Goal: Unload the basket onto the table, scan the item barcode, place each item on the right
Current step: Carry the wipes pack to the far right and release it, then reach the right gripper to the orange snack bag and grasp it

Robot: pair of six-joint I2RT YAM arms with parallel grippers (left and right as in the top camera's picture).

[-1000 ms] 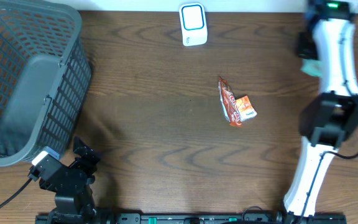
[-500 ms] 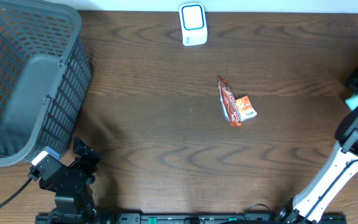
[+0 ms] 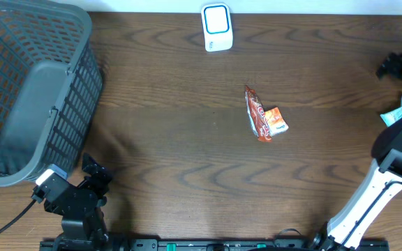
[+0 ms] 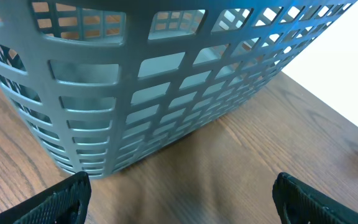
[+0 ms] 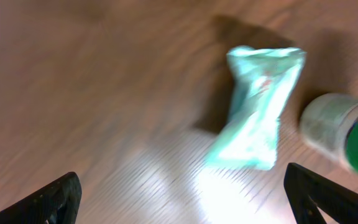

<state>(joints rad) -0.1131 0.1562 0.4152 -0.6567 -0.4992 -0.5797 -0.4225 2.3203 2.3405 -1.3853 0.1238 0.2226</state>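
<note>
Right gripper (image 5: 184, 200): jaws stand wide apart, nothing between them, only the two dark fingertips (image 5: 50, 198) showing at the lower corners of the wrist view. Just ahead of it a mint-green packet (image 5: 257, 109) lies flat on the table (image 3: 173, 153), apart from both fingers; beside the packet is a round pale-and-green container (image 5: 344, 132), too blurred to identify. From overhead the same packet sits at the far right edge of the table, next to the right arm (image 3: 389, 157). Left gripper (image 4: 185, 200): jaws likewise wide and empty, well above the table at the near left, facing the wall of the grey basket (image 4: 154, 87). A red packet (image 3: 264, 118) and an orange one lie near the table's centre, well apart from both grippers. The white scanner (image 3: 216, 26) stands at the far edge, well apart from the packets.
</note>
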